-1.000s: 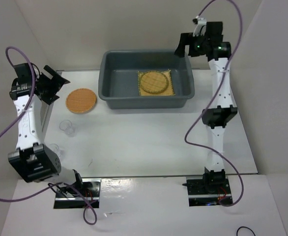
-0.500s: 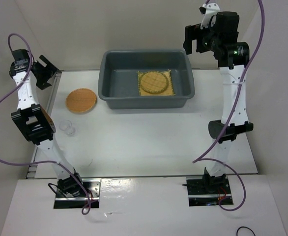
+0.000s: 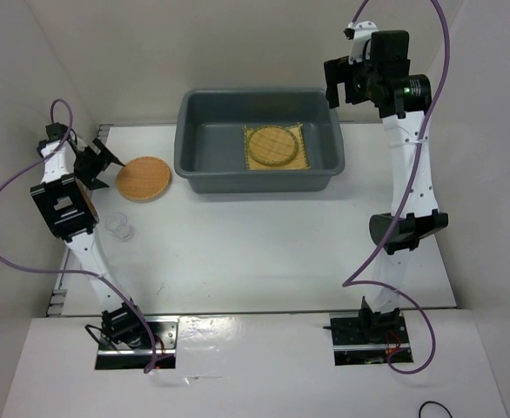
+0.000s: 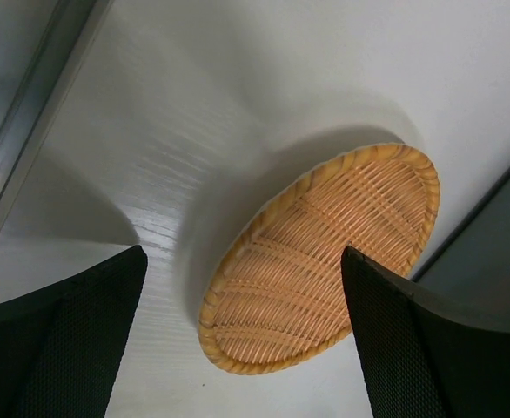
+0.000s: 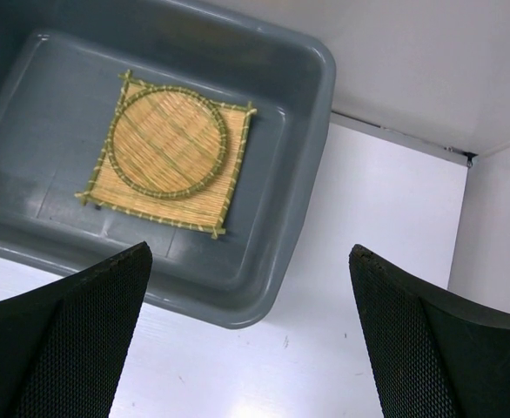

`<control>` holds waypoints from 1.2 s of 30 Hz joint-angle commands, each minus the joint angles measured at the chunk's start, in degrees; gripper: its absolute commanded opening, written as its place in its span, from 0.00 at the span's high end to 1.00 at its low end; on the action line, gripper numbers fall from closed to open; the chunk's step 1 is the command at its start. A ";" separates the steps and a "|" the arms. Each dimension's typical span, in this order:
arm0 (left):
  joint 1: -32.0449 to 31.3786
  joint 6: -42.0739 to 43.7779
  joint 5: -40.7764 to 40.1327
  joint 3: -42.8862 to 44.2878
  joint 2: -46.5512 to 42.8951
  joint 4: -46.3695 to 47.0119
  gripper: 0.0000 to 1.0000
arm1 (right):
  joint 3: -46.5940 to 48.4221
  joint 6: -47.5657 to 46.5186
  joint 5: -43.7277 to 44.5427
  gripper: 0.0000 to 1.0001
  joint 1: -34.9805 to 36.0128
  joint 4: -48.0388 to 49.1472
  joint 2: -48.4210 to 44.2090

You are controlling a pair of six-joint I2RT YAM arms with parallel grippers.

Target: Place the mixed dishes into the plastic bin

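White tabletop point(image 3: 238, 252) is spreading across the overhead view, with pale walls standing around it. The plastic bin point(image 3: 185, 131) is sitting at the far middle. The bamboo mat point(image 3: 300, 158) is lying flat on the bin's floor, toward its right end, and the first woven disc point(image 3: 270, 144) is resting on top of the mat. The second woven disc point(image 3: 144, 178) is lying on the tabletop just left of the bin, not touching it. A glass cup point(image 3: 120, 226) is standing upright nearer the arms, at the left, well apart from the bin. The left gripper point(image 3: 104, 165) is hovering just beside the second woven disc, on its left. The right gripper point(image 3: 336, 84) is hanging high near the bin's far right corner.

Through the left wrist camera, the left gripper point(image 4: 242, 261) is standing wide open with nothing between its fingers point(image 4: 63, 348). The second woven disc point(image 4: 320, 261) is lying on the tabletop point(image 4: 194, 104) ahead of them, apart from both. A metal rail point(image 4: 29, 113) is running along the left edge.

Through the right wrist camera, the right gripper point(image 5: 251, 252) is also spreading wide and carrying nothing, its fingers point(image 5: 446, 348) looking down from above the plastic bin point(image 5: 312, 148). The bamboo mat point(image 5: 229, 187) and the first woven disc point(image 5: 168, 139) are lying inside it.
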 commanded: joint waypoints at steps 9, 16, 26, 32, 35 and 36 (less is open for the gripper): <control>0.38 4.41 15.04 -1.51 5.52 3.38 0.10 | 0.22 -1.15 2.19 0.02 0.56 0.11 -1.11; -1.29 6.26 19.26 -2.04 8.86 2.68 0.12 | 0.75 -1.15 2.72 0.02 0.56 0.11 -0.05; -2.43 1.79 31.21 -6.16 8.86 10.66 0.57 | 0.75 -1.67 3.77 0.02 0.56 0.11 -0.05; -2.96 -6.29 28.33 -5.55 3.07 16.37 1.00 | 0.22 -1.67 3.77 0.02 0.56 0.11 -0.58; -2.96 -12.36 25.00 -5.55 -1.94 20.94 1.00 | 0.22 -1.67 3.25 0.02 0.56 0.11 -1.10; -2.96 -13.50 24.02 -4.86 -3.61 20.96 1.00 | 0.22 -1.67 3.25 0.02 0.56 0.11 -1.10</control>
